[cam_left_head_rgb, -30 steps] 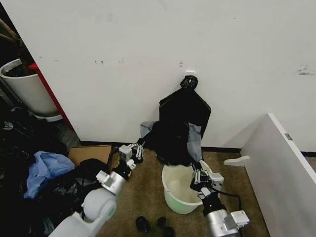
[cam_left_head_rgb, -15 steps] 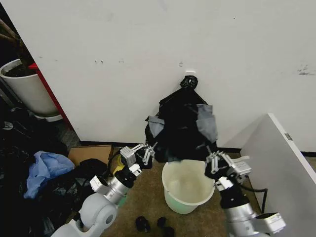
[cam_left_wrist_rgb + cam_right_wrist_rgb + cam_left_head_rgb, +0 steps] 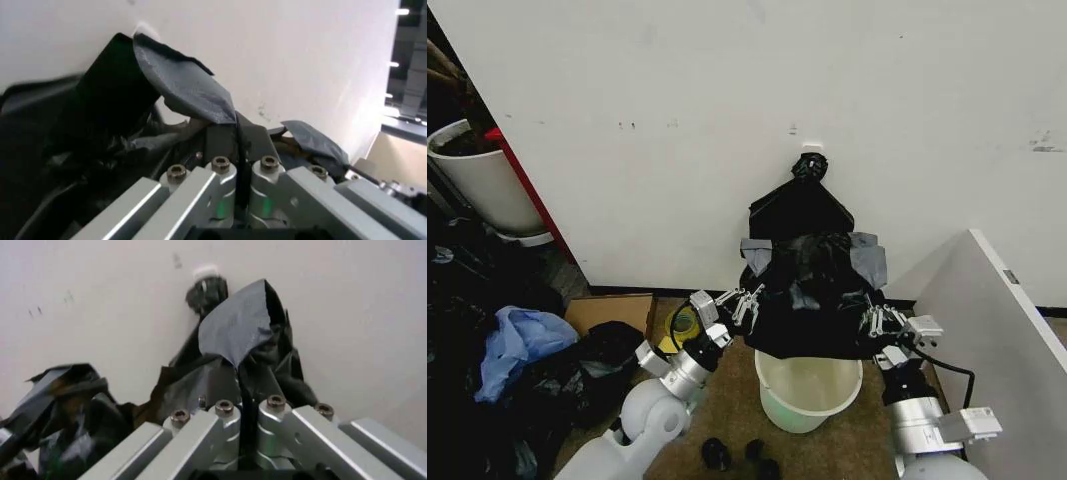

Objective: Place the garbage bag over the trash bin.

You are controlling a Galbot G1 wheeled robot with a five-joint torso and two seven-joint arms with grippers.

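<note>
Garbage bag (image 3: 812,300): thin glossy wrinkled black film. Trash bin (image 3: 807,390): smooth white plastic.

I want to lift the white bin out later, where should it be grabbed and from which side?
Probably the rolled rim of the trash bin at its near edge, coming from above: the far side is covered by the garbage bag, which the left gripper and right gripper hold stretched over it.

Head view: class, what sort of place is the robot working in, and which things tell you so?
Probably a storeroom or utility corner of a building, not a home. A bare white wall with scuffs, heaps of black bags on the floor, and a planter pushed aside suggest it.
</note>
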